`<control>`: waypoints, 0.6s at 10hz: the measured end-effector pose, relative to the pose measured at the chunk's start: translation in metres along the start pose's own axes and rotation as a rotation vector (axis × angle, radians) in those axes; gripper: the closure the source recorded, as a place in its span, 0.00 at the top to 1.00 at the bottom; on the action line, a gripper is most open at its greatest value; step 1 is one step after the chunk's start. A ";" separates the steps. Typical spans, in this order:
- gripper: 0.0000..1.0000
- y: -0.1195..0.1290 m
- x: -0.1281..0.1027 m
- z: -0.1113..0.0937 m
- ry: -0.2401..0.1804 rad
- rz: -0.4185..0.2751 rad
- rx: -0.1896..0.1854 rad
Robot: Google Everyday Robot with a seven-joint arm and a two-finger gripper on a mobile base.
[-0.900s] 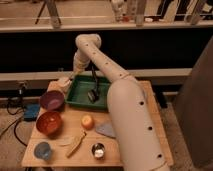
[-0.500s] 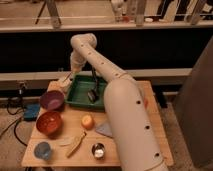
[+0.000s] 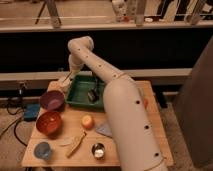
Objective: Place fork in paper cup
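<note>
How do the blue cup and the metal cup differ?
The blue cup is matte blue; the metal cup is shiny silver. The blue cup sits at the front left corner, the metal cup nearer the front middle. Both stand upright, far from the claw beside the green tray.

Two bowls (image 3: 52,99) (image 3: 49,123), three cups (image 3: 42,150) (image 3: 98,150) (image 3: 63,84), one tray (image 3: 80,95)

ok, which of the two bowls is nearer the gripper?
The purple bowl, far left beside the green tray; the gripper hangs just behind it at the tray's left corner. The orange-red bowl sits further forward, toward the camera.
</note>
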 end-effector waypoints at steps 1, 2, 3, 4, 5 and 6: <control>0.03 0.000 -0.001 0.004 0.011 -0.015 0.008; 0.03 0.000 -0.003 0.006 0.016 -0.027 0.014; 0.03 0.001 -0.005 0.010 0.020 -0.042 0.022; 0.03 0.001 -0.005 0.013 0.024 -0.052 0.033; 0.03 0.001 -0.005 0.014 0.025 -0.059 0.041; 0.03 0.001 -0.005 0.015 0.028 -0.074 0.052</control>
